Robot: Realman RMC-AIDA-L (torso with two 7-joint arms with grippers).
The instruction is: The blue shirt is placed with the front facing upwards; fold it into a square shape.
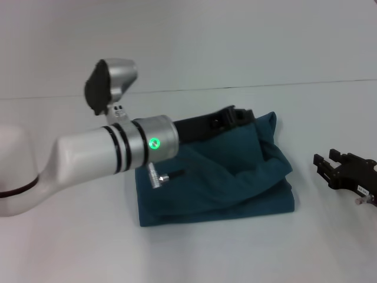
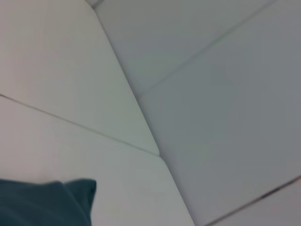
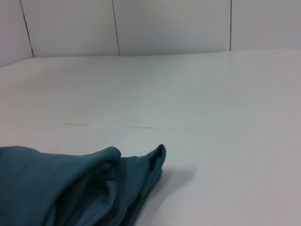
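Observation:
The blue shirt (image 1: 224, 177) lies as a bunched, roughly square teal bundle in the middle of the white table, with only plain teal fabric showing. My left arm reaches across it from the left. Its black gripper (image 1: 234, 115) hovers over the bundle's far edge and partly hides it. A corner of the shirt (image 2: 51, 202) shows in the left wrist view. My right gripper (image 1: 330, 160) rests low at the right, open and empty, a short way from the shirt's right edge. The right wrist view shows the shirt's (image 3: 80, 183) folded layers close by.
The white table (image 1: 194, 253) runs out on all sides of the bundle, and a pale panelled wall (image 3: 164, 23) stands behind it. The left arm's silver forearm (image 1: 112, 150) hangs over the shirt's left part.

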